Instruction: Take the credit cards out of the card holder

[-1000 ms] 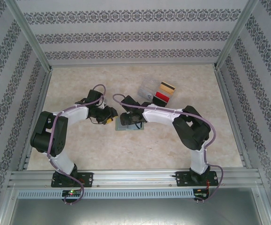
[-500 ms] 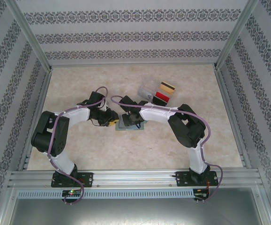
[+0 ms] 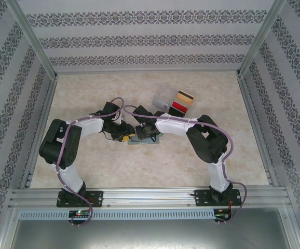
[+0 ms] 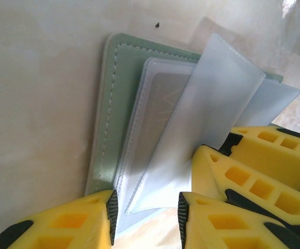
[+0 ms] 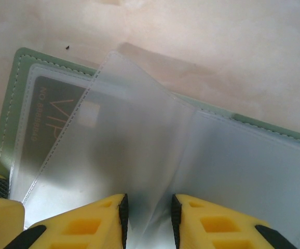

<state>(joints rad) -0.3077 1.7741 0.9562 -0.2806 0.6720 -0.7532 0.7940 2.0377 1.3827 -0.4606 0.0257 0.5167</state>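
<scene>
Where the two grippers meet near the middle of the table, the card holder lies spread open and flat, its long axis running left to right, roughly parallel to the near edge. Its cover is a smooth grey-green rectangle with rounded corners and a line of pale stitching along the border. Inside are frosted, translucent plastic sleeves. One sleeve leaf stands lifted off the stack and tilted, while the others lie flat. Behind the flat pocket on the holder's left half sits a dark card with pale "VIP" lettering, its long axis across that of the holder.

The left gripper hovers over the holder's left end with its ribbed yellow fingers partly apart, gripping nothing; the lifted leaf's lower corner lies in the gap. The right gripper sits just beside it, over the spine, jaws narrowly apart with the lifted leaf running up between them. Whether the pads pinch it cannot be told.

Farther back and to the right, well apart from the holder, a red card and a tan card with a dark stripe lie in a clear tray.
</scene>
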